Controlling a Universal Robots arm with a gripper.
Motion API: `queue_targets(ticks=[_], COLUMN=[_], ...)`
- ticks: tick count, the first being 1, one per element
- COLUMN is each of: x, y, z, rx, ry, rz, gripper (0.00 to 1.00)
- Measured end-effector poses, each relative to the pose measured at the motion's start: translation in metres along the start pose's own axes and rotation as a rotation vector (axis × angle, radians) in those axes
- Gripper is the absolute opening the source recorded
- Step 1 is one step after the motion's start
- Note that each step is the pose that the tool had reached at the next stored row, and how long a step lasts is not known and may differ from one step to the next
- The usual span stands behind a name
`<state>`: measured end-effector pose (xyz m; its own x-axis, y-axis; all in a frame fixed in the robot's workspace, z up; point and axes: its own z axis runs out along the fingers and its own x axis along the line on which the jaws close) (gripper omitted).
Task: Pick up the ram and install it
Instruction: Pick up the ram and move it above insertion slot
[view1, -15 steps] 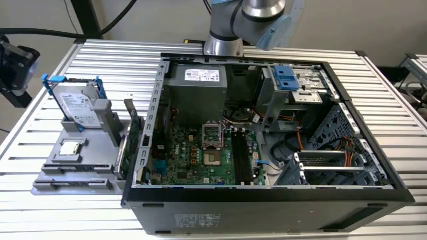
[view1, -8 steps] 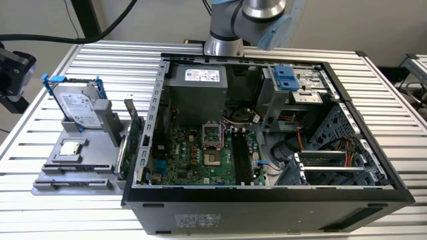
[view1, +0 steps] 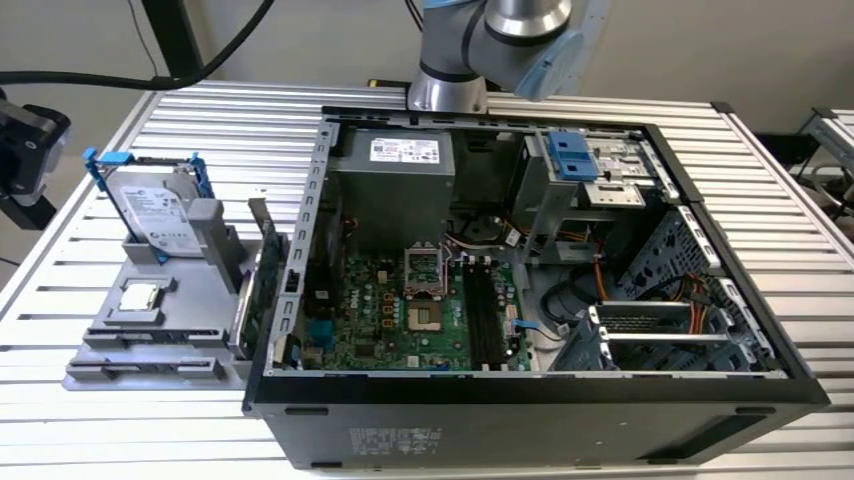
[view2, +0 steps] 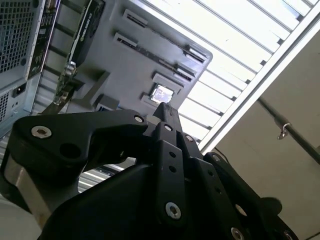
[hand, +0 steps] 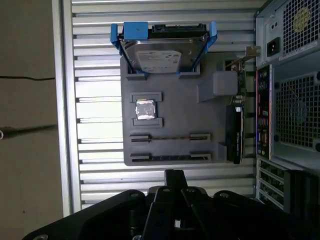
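gripper (hand: 174, 174) (view2: 165, 107): in both wrist views we saw its 2 fingers pressed together, and they had hold of nothing.
ram (hand: 170, 157): a thin dark stick. It stood on its long edge between 2 end clips of the tray (hand: 175, 117), in the row farthest from the drive (hand: 162, 52). Nothing touched it.
gripper place: it hung in the air over the table (view1: 240, 130), near the tray's ram side and apart from the ram.
next row: a thinner strip sat between 2 more clips. We could not tell if it was another stick.
chip (hand: 145, 109): 1 small silver square. It lay in a frame on the tray, between the drive and the ram rows.
drive: it leaned in a blue bracket at 1 end of the tray.
card (hand: 234, 135): it stood on its edge along the tray side closest to the case (view1: 534, 410).
case: open, with its board (view1: 400, 310) facing up. It lay just beside the tray, on the exterior view's right of it.
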<state>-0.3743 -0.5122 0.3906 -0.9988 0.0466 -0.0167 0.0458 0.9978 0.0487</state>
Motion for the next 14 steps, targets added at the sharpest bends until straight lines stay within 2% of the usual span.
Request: queue_targets(ticks=[10, 14], x=[0.0003, 0.0006], y=[-0.0001, 0.0004], z=[0.0000, 0.0000], rx=[0.0000, 0.0006], ry=[0.0002, 0.0025], rz=[-0.004, -0.052], gripper=[0.00, 0.00])
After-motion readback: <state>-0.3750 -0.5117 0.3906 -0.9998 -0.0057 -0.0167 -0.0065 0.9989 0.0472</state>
